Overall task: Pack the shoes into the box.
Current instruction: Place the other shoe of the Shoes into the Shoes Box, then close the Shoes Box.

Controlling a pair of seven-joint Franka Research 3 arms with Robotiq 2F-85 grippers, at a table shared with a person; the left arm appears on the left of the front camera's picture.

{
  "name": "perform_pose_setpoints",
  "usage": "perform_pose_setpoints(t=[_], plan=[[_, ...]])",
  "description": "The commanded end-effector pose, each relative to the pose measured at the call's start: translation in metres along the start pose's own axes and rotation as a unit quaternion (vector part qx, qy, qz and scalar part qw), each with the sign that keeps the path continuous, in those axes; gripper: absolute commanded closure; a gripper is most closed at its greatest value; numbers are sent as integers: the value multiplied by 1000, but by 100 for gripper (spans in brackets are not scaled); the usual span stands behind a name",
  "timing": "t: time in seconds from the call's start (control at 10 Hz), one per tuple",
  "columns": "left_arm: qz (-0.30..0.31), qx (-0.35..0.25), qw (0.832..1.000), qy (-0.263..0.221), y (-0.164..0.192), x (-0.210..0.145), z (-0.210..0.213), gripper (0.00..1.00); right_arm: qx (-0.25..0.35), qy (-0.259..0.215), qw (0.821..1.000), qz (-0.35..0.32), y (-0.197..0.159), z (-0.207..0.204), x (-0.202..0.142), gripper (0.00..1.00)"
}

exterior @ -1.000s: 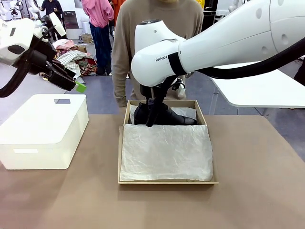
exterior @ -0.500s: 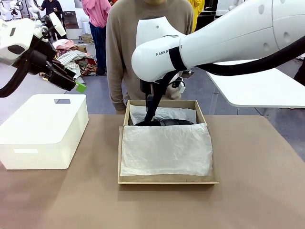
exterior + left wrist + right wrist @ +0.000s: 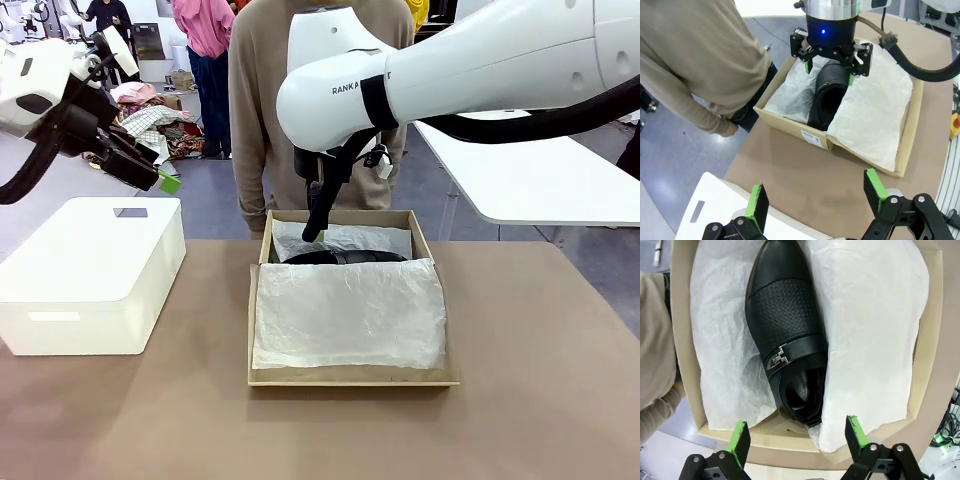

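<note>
1. Lifted since a second ago, the right tool now hangs just above the far end of the box. Its fingers are parted with nothing between them. The shoe, which that tool held raised a second ago, now lies low in the box.
2. Bench: brown, with the box at its middle and a white bin toward the robot's left.
3. Person: stands at the far edge, close behind the box.
4. Bin: top closed, contents hidden, well apart from the box.
5. Box: tan cardboard, open on top and lined with crinkled tissue. One sheet covers the whole near part.
6. Shoe: black with a metal buckle, resting on its sole along the far wall in a gap between tissue folds. Its toe points to the robot's right. In the right wrist view it lies directly under the parted fingers, not touching them.
7. Left tool: held high above the bin, fingers wide apart and empty.
</note>
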State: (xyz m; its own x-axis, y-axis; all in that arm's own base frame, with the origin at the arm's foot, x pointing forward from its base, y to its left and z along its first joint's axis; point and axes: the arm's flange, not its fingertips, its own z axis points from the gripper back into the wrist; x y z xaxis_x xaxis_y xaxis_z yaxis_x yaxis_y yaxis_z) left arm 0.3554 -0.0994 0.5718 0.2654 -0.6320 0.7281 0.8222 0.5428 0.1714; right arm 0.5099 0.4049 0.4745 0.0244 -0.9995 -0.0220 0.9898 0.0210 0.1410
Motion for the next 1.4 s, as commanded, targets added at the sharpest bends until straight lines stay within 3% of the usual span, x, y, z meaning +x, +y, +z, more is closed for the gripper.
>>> perform_pose_setpoints(t=[0.0, 0.6, 0.7, 1.1, 1.3], plan=[[-4, -8, 1000, -7, 1, -1, 0, 0, 0, -8, 1000, 2, -6, 5, -1, 0], [-4, -8, 1000, -7, 1, -1, 0, 0, -3, -2, 1000, 1, -1, -2, -1, 0], [-4, -8, 1000, -7, 1, -1, 0, 0, -8, 10, 1000, 25, -5, 10, 7, 0], [-4, -8, 1000, -7, 1, -1, 0, 0, -16, 23, 981, 192, -29, 72, 59, 0], [-4, -8, 1000, -7, 1, -1, 0, 0, -40, -7, 941, 336, -30, 84, 92, 0]])
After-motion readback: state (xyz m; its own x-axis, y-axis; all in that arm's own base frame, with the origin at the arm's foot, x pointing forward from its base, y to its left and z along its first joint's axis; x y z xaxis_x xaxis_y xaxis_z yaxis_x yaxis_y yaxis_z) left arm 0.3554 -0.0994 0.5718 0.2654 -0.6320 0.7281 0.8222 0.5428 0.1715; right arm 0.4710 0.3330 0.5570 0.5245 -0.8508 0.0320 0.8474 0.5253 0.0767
